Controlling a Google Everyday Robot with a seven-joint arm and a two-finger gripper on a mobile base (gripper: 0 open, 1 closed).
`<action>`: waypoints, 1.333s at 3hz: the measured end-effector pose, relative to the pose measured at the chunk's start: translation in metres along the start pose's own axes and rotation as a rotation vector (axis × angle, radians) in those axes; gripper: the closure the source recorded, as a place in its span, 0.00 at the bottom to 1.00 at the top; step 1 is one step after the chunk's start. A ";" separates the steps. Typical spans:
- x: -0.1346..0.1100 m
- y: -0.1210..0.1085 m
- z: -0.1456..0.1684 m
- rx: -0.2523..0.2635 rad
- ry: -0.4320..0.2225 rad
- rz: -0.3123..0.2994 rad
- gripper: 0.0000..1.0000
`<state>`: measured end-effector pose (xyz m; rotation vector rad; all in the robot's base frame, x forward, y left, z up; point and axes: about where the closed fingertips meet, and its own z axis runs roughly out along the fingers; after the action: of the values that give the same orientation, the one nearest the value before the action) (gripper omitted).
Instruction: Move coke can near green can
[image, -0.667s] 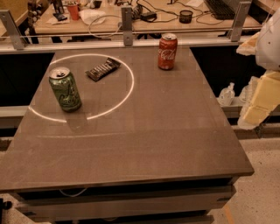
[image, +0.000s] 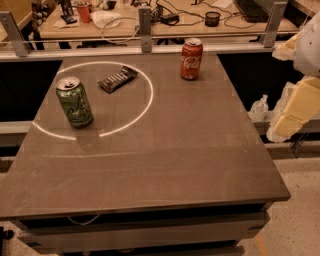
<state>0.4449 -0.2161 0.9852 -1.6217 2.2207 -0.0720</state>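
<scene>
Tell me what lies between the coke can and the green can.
A dark snack bar lies roughly between the coke can and the green can. The claw hangs beyond the table's right edge; nothing stands between it and the coke can.

dim warm light, bright ring (image: 151, 95) on table (image: 200, 165), gripper (image: 294, 111) far right.

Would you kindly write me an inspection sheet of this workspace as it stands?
Surface: brown table, with a ring of light on its far left part.
Job's things: coke can upright near the far edge; green can upright at the left, on the ring; well apart.
Clutter: dark snack bar lying inside the ring.
Grippers: gripper beyond the table's right edge, away from both cans.
Cables: cables on the desk behind.
Surroundings: cluttered desk, metal rail.
</scene>
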 end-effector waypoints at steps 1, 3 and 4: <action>-0.006 -0.011 -0.002 0.035 -0.116 0.087 0.00; -0.047 -0.041 0.028 0.078 -0.466 0.178 0.00; -0.066 -0.066 0.056 0.081 -0.563 0.243 0.00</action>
<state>0.5406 -0.1663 0.9691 -1.1366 1.9170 0.3178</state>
